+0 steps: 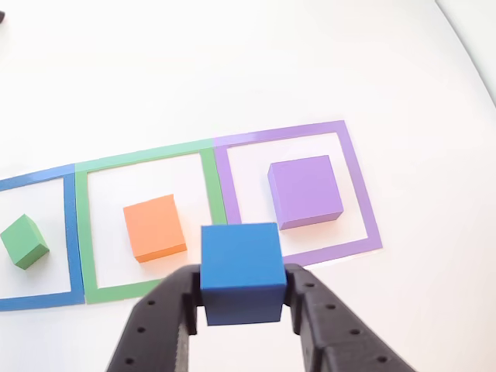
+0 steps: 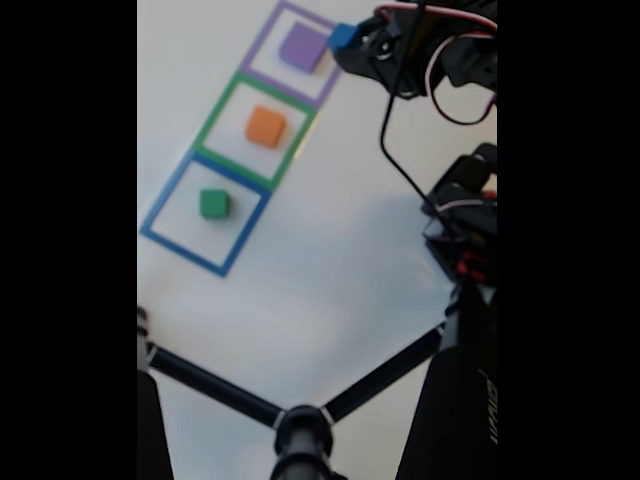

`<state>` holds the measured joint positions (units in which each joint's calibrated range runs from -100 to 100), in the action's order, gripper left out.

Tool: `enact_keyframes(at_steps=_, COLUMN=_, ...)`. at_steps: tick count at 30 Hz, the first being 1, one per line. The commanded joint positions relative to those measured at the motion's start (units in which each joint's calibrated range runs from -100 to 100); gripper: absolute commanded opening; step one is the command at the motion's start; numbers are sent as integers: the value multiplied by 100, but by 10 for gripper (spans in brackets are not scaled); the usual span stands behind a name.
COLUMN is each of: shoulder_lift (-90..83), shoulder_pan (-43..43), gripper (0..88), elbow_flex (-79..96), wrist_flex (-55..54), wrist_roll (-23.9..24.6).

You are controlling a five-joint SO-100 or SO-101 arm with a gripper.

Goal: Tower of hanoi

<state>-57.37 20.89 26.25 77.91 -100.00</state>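
Observation:
My gripper [image 1: 241, 298] is shut on the blue cube [image 1: 241, 267], held above the table between the green and purple tape squares. In the fixed view the blue cube [image 2: 343, 37] sits at the gripper [image 2: 352, 42] tip beside the purple tape square. The flat purple block [image 1: 305, 191] lies inside the purple outline [image 1: 355, 178]. Inside the green outline [image 1: 81, 232] rests the orange block [image 1: 155, 227]. The green block [image 1: 24, 241] sits turned in the blue outline [image 1: 71, 225]. Purple block [image 2: 302, 46], orange block [image 2: 266, 126] and green block [image 2: 214, 204] form a diagonal row.
The white table [image 1: 232, 70] spreads bare beyond the tape squares. In the fixed view the arm [image 2: 460, 210] with its cables runs down the right side, and a black tripod-like stand [image 2: 300, 425] crosses the bottom.

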Motion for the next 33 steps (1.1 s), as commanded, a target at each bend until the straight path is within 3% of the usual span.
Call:
enact_keyframes(at_steps=1, shoulder_lift=-65, shoulder_pan=394, gripper=43, elbow_flex=-271, wrist_flex=-10, wrist_roll=0)
enact_keyframes(at_steps=5, shoulder_lift=-65, shoulder_pan=816, gripper=44, elbow_flex=129, wrist_flex=-309, wrist_roll=0)
enact_keyframes(at_steps=8, shoulder_lift=-81, shoulder_pan=1152, gripper=45, elbow_flex=975, wrist_flex=-1160, wrist_roll=0)
enact_keyframes(at_steps=17, shoulder_lift=1122, shoulder_pan=1938, gripper=48, elbow_flex=3884, wrist_flex=-5645, wrist_roll=0)
enact_keyframes(at_steps=23, shoulder_lift=3003, shoulder_pan=1947, gripper=49, elbow_flex=4066, wrist_flex=-8075, wrist_roll=0)
enact_keyframes(at_steps=33, shoulder_lift=4521, shoulder_pan=1574, gripper=50, elbow_flex=4120, wrist_flex=-10026, wrist_roll=0)
